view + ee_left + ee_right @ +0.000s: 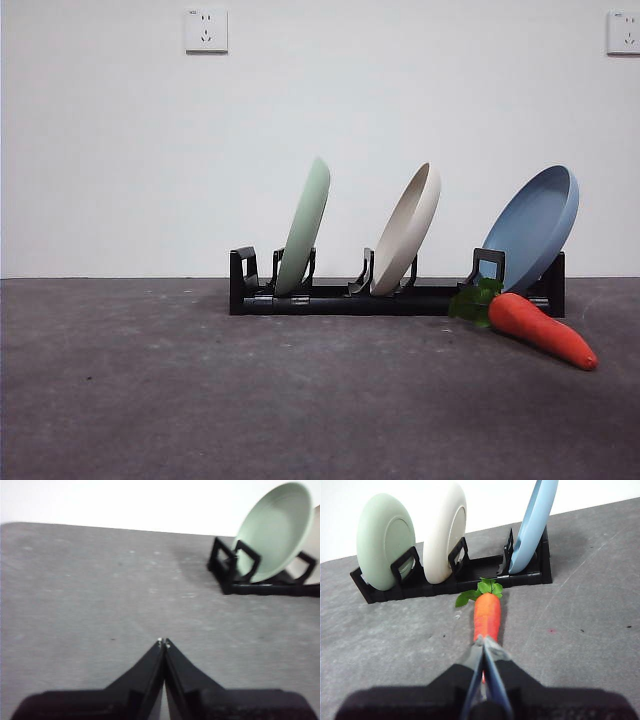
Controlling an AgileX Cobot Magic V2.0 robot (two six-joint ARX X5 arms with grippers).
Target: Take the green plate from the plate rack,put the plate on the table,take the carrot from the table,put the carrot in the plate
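Nearest in the front view, the carrot (pixel 542 328) lies on the dark grey bench (pixel 200 400) at about 4 o'clock, its leaves touching the plate rack (pixel 340 298). Behind it the green plate (pixel 304 226) leans in the rack's 9 o'clock slot, a beige plate (pixel 407 229) mid-rack, a blue plate (pixel 534 225) toward 3 o'clock. The left hand (pixel 163 642) hovers pressed together over bare bench, and the right hand (pixel 485 641), also pressed together, hangs well back from the carrot.

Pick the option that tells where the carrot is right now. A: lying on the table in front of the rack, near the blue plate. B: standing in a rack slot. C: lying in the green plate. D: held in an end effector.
A: the carrot lies on the table with its leaves by the plate rack, below the blue plate.
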